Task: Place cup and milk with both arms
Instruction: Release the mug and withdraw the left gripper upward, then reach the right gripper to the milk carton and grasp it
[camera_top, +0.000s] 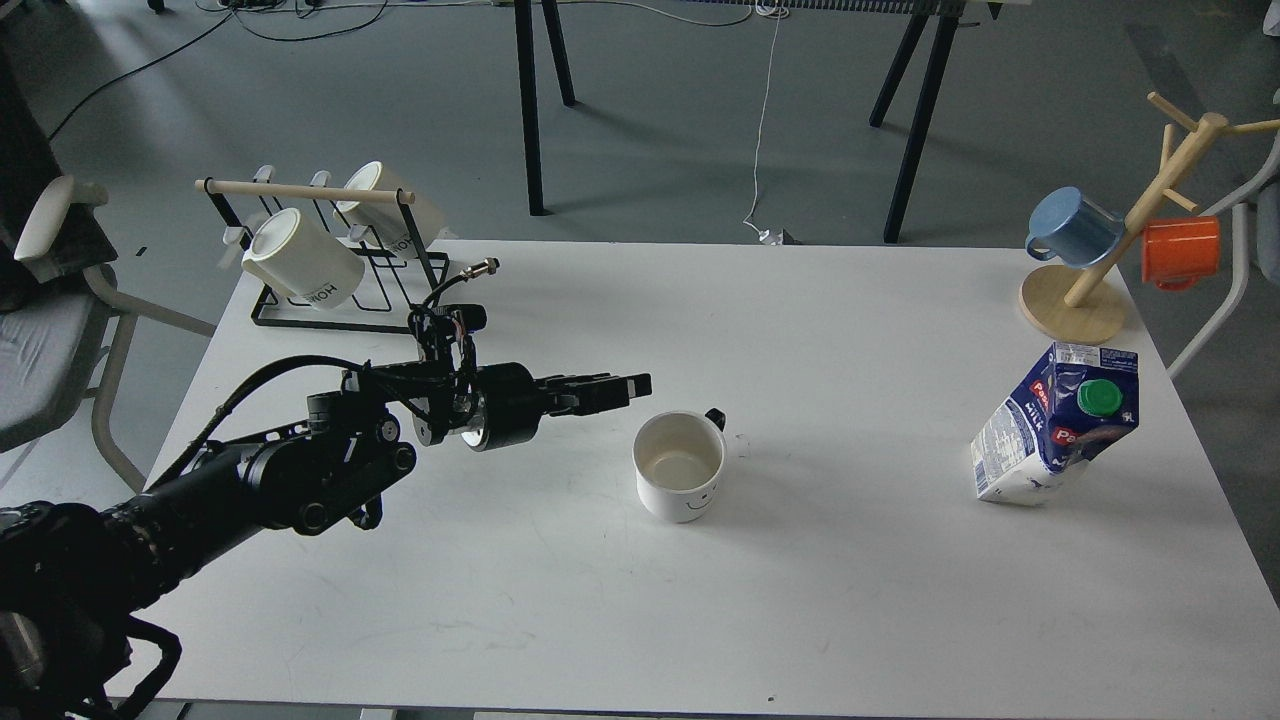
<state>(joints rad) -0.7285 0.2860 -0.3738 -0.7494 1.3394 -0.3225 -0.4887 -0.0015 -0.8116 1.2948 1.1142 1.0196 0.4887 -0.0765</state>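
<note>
The white surface fills most of the head view, bare along its near edge apart from faint scuffs. From the near left the left arm reaches in over it, cables looping above its wrist, and ends in the left tool, which points right and hovers just left of and slightly beyond the cup; its fingers appear to have nothing between them, though seen side-on the gap cannot be told for certain. The right arm and its tool are out of sight. The cup stands upright near the middle of the surface, mouth open and empty, smiley facing the near side, black handle on its far right. Well apart, toward the right edge, the milk stands upright, the green cap on its top. Farther right, at the far corner, a wooden mug tree carries a blue mug and an orange mug. At the far left corner a black wire rack with a wooden rail holds two cream mugs lying on their sides. Beyond the surface lies grey floor with black table legs, a white cable running down to a plug, and a chair at the left edge.
</note>
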